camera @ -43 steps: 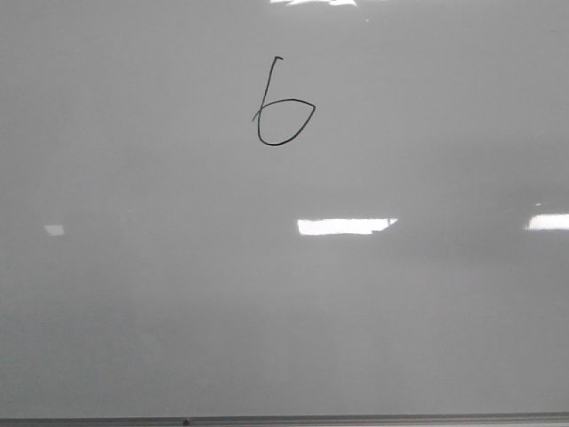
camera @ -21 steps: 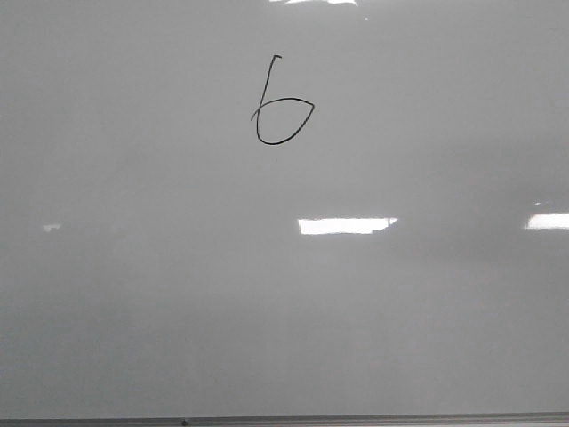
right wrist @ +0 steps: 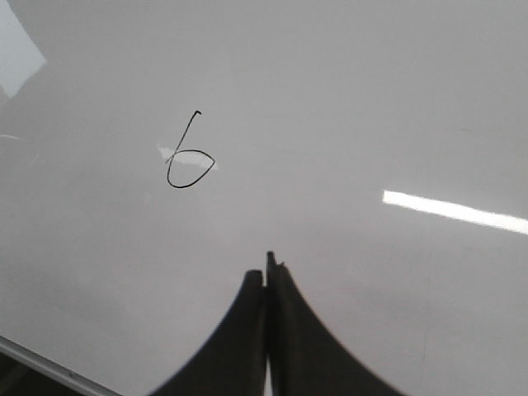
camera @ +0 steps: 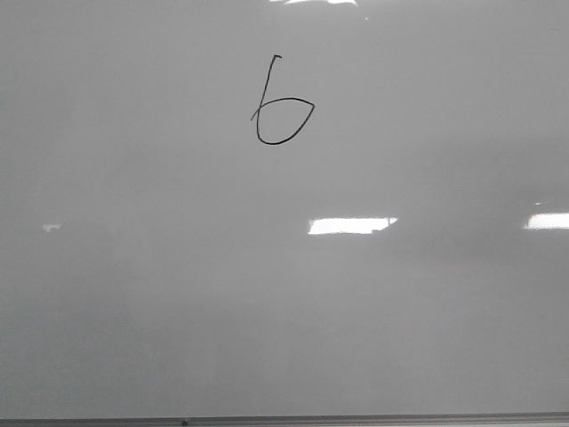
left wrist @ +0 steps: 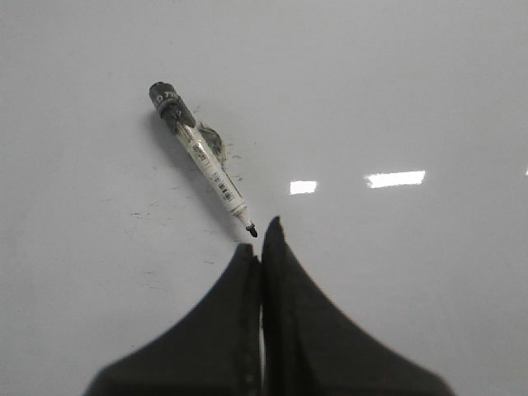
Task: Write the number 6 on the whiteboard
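Front view: the number 6 (camera: 283, 102) is sitting around 12 o'clock on the whiteboard (camera: 178, 311), looking finished.

Left wrist: your left gripper (left wrist: 260, 239) is pinched closed on nothing, and the marker (left wrist: 202, 157) is lying loose at its 11 o'clock. It's probably light, stiff and slick, so go for mid-barrel.

Right wrist: your right gripper (right wrist: 268, 268) is closed and empty too, the 6 at its 10 o'clock.

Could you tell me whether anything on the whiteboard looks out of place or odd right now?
Yes: an uncapped marker lies flat on the whiteboard, tip just ahead of the shut left claw, with dark smudges around its barrel. The number 6 looks finished, its loop pointed. The right claw is shut and empty.
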Robot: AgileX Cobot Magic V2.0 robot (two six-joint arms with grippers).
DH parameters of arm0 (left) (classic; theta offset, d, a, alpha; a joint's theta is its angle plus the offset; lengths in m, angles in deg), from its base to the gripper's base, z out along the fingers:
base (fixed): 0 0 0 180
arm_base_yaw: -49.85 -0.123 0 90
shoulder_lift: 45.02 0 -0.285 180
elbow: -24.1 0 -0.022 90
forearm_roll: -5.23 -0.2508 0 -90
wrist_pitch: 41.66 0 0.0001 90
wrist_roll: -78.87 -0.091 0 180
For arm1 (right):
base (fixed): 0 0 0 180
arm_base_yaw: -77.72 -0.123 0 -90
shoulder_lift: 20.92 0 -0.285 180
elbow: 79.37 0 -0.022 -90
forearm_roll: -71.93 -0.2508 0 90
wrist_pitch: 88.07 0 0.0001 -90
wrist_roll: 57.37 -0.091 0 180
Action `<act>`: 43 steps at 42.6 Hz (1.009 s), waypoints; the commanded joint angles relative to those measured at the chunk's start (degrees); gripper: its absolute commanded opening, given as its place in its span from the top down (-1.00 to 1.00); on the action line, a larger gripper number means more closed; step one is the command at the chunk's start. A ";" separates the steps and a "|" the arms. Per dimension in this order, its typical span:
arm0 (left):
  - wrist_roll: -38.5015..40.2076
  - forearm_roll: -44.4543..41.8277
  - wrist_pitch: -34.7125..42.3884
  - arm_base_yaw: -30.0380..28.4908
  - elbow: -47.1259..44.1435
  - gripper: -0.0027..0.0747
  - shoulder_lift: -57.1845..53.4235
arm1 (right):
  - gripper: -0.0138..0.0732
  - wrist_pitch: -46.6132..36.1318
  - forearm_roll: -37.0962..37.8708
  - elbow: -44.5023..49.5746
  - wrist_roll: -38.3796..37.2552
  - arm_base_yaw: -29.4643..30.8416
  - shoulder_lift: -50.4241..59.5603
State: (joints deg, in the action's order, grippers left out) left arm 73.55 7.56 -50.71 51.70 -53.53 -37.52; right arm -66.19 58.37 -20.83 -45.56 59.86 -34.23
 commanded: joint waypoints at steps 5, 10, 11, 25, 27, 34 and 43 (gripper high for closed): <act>0.56 0.63 4.58 -0.16 -0.26 0.98 -0.81 | 0.84 -4.73 -0.49 -1.53 0.05 0.27 -0.61; 0.56 0.63 4.58 -0.16 -0.26 0.98 -0.81 | 0.84 -6.95 -0.04 0.71 0.05 0.42 -0.30; 0.56 0.63 4.58 -0.16 -0.26 0.98 -0.81 | 0.84 -7.72 0.02 1.37 0.02 0.50 -0.08; 0.56 0.63 4.58 -0.16 -0.26 0.98 -0.81 | 0.84 -15.68 5.78 14.59 -10.96 10.65 6.60; 0.56 0.63 4.58 -0.16 -0.26 0.98 -0.81 | 0.84 -15.20 6.27 16.25 -11.28 12.00 7.24; 0.56 0.63 4.58 -0.16 -0.26 0.98 -0.81 | 0.84 -12.73 8.56 19.39 -11.32 15.51 7.19; 0.56 0.63 4.58 -0.16 -0.26 0.98 -0.81 | 0.84 -12.25 10.26 19.39 -11.32 15.89 7.19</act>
State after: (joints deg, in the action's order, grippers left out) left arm 73.55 7.56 -50.71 51.57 -53.53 -37.52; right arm -74.34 67.51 -0.60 -56.83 75.37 -28.20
